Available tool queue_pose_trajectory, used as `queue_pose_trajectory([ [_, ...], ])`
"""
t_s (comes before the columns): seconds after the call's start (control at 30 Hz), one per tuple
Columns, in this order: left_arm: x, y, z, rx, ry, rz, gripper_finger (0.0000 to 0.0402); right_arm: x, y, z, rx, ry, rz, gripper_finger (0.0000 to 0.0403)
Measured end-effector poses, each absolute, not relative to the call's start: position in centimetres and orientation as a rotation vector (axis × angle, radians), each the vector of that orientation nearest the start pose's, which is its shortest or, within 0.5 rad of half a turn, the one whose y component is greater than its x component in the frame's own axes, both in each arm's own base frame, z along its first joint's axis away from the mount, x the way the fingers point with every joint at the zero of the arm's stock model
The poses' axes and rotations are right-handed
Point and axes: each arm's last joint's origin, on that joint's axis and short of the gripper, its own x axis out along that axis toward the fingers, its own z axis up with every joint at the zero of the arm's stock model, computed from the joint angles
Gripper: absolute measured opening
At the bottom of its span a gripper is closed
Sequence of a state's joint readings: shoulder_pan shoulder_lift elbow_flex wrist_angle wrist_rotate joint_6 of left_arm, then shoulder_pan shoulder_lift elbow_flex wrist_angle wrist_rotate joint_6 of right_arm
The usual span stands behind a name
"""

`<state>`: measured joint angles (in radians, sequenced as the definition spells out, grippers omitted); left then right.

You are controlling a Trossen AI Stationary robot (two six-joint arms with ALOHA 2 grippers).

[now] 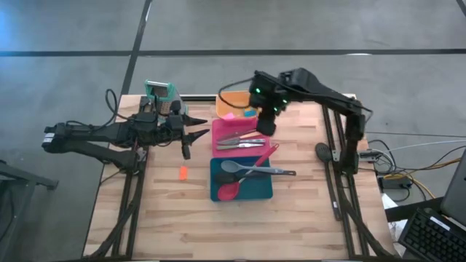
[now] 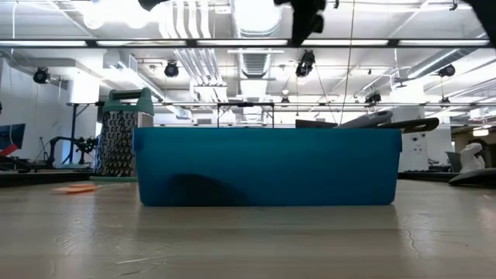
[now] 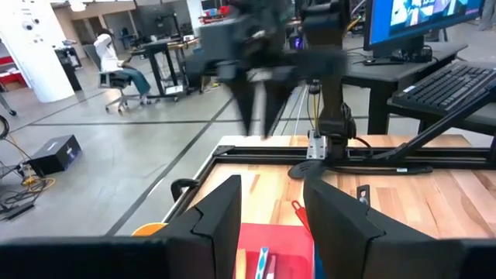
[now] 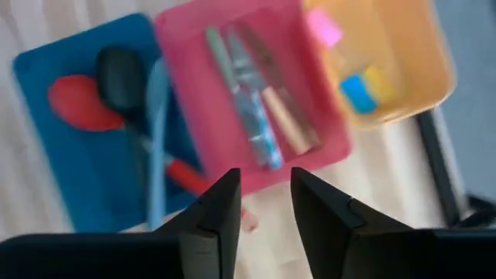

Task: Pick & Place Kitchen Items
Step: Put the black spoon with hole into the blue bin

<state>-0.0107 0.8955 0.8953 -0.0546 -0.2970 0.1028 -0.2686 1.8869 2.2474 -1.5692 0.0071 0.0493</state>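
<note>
Across the wooden table (image 1: pixel 291 218) three trays are sitting in a touching row between the arms: an orange tray (image 1: pixel 234 100) farthest back, a pink tray (image 1: pixel 218 131) in the middle and a teal tray (image 1: pixel 218 191) nearest the front. Three long spoons are lying in the teal tray: a red spoon (image 1: pixel 228 191), whose handle is sticking out over the pink tray's corner, a black spoon (image 1: pixel 228 167) and a grey spoon (image 1: pixel 271 172). Three slim knives (image 1: pixel 239 140) are lying side by side in the pink tray, their handles pale green, patterned blue and tan. Three tiny pieces (image 4: pixel 353 77), one pink, one blue and one yellow, are sitting in the orange tray. One small orange piece (image 1: pixel 183 172) is lying alone on the bare wood, to the left of the teal tray.

One green-topped metal grater (image 1: pixel 160 92) is standing upright at the back left.

Hanging above the pink tray's back edge, the right gripper (image 1: pixel 266 124) is empty, its fingers parted. Left of the trays the left gripper (image 1: pixel 191 133) is hovering, likewise spread and holding nothing.
</note>
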Motion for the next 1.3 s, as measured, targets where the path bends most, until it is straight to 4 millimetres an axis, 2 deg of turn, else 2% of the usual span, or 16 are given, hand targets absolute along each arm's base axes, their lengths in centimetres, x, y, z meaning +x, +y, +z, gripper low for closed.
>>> queue_pose_trajectory([
  [0.1, 19.5, 0.6, 36.3, 0.112, 0.078, 0.283, 0.0145, 31.9, -6.9, 40.7, 0.251, 1.211, -0.273, 0.0093],
  [0.23, 19.5, 0.6, 36.3, 0.112, 0.079, 0.283, 0.0145, 30.3, -3.6, 39.6, 0.291, 1.271, -0.266, 0.0073],
  [0.4, 19.5, 0.6, 36.3, 0.111, 0.084, 0.283, 0.0145, 27.9, 0.3, 36.1, 0.343, 1.393, -0.393, 0.0055],
  [0.67, 19.6, 0.6, 36.1, 0.107, 0.095, 0.282, 0.0145, 21.8, 4.8, 30.7, 0.373, 1.463, -0.675, 0.0049],
  [0.83, 19.6, 0.6, 36.1, 0.088, 0.092, 0.283, 0.0145, 18.3, 6.1, 27.4, 0.432, 1.398, -0.827, 0.0066],
  [0.97, 19.6, 0.6, 36.1, 0.086, 0.092, 0.283, 0.0145, 16.8, 6.0, 24.5, 0.5, 1.362, -0.926, 0.0088],
  [1.17, 19.6, 0.6, 36.1, 0.062, 0.089, 0.284, 0.0145, 15.1, 5.4, 20.6, 0.509, 1.495, -1.042, 0.012],
  [1.3, 19.6, 0.6, 36.1, 0.061, 0.089, 0.284, 0.0145, 14.4, 5.2, 18.8, 0.506, 1.561, -1.064, 0.0145],
])
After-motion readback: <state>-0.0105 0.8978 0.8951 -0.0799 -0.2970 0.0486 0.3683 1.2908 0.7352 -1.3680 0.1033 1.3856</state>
